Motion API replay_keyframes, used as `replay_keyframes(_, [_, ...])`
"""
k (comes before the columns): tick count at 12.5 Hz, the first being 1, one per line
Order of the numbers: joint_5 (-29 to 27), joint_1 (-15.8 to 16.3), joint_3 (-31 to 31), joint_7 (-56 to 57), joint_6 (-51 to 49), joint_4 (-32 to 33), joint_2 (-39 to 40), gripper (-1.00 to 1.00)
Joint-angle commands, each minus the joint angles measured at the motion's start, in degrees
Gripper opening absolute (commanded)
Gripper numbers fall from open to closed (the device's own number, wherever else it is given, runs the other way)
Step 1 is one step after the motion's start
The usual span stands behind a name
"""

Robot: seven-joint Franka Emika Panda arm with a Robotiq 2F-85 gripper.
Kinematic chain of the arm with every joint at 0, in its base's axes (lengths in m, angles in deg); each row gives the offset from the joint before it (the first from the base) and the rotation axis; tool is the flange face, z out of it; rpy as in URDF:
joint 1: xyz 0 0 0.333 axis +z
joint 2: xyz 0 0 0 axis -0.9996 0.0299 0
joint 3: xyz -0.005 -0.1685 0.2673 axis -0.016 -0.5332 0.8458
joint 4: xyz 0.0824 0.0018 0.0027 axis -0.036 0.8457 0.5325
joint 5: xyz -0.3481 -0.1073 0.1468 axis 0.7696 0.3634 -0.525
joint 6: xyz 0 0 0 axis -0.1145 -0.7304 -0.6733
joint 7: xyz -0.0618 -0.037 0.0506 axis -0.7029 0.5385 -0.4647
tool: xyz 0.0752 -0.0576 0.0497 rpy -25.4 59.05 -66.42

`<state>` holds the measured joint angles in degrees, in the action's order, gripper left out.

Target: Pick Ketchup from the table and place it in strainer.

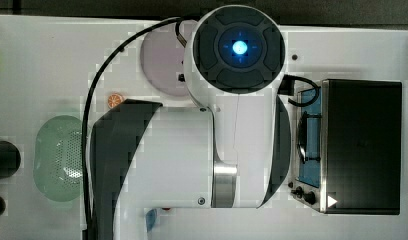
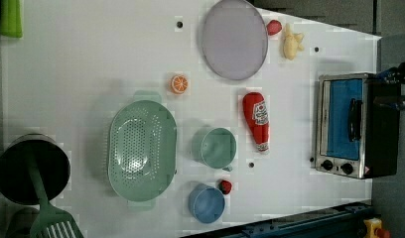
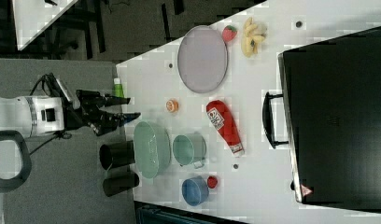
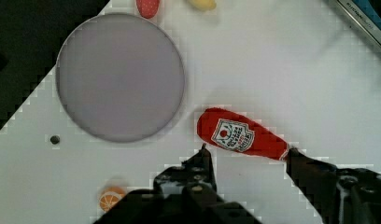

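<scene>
The ketchup, a slim red bottle with a white label, lies on its side on the white table between the green mug and the toaster oven. The strainer, a pale mint-green oval bowl with small holes, sits beyond the mug toward the left view's left, with nothing in it. My gripper is open and hangs well off the table, holding nothing. In the wrist view the ketchup lies just past the gripper, between its two dark fingertips and apart from them. The strainer also shows beside the arm.
A grey plate, an orange slice, a strawberry and a yellow toy lie around the ketchup. A blue cup and a small round red item stand near the mug. A black pot holds a green spatula.
</scene>
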<state>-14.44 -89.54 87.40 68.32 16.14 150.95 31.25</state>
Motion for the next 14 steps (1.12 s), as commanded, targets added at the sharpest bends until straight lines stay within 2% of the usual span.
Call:
replay_keyframes(1, [-1.9,-5.9,2.1,-0.3,-10.4,-0.4,-7.3,0.58])
replay_keyframes(3, [-1.9,-5.9,2.2,0.1,-9.8,-0.2,-6.9,0.99])
replay_keyframes(5, [-1.9,-5.8,2.5,2.6,-8.4,1.0,-5.9,1.0])
replay_keyframes(7, [-1.9,-5.7,2.8,10.6,-6.3,3.0,-4.5,1.0])
replay_keyframes(14, [-1.9,-5.3,3.8,54.3,10.0,13.3,1.5,1.0])
